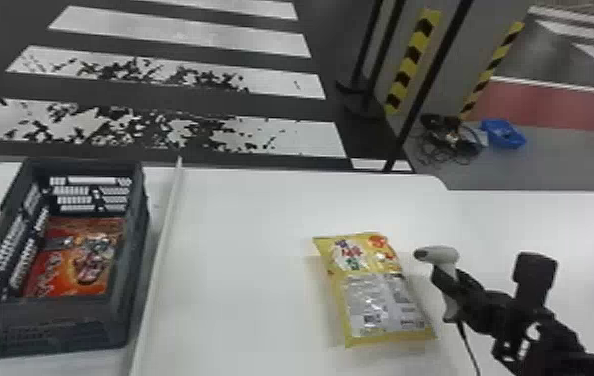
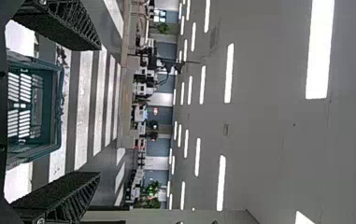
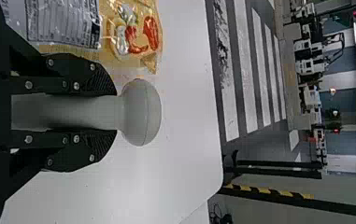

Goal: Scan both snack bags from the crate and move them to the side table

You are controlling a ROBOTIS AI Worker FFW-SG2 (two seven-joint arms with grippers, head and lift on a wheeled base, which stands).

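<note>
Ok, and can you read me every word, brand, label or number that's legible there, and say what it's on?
Nothing reads clearly enough to quote.
Yellow bag: coloured lettering at its far end, too blurred.
Grey panel on that bag: small print, too small.
Red bag in the crate: pale lettering, too blurred.

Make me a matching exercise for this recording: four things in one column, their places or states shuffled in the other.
1. Red-orange snack bag
2. Yellow snack bag
3. Scanner
4. Left pincer

A. Held by the right pincer
B. Open and empty
C. Inside the crate
D. Flat on the white table

1-C; 2-D; 3-A; 4-B
</note>
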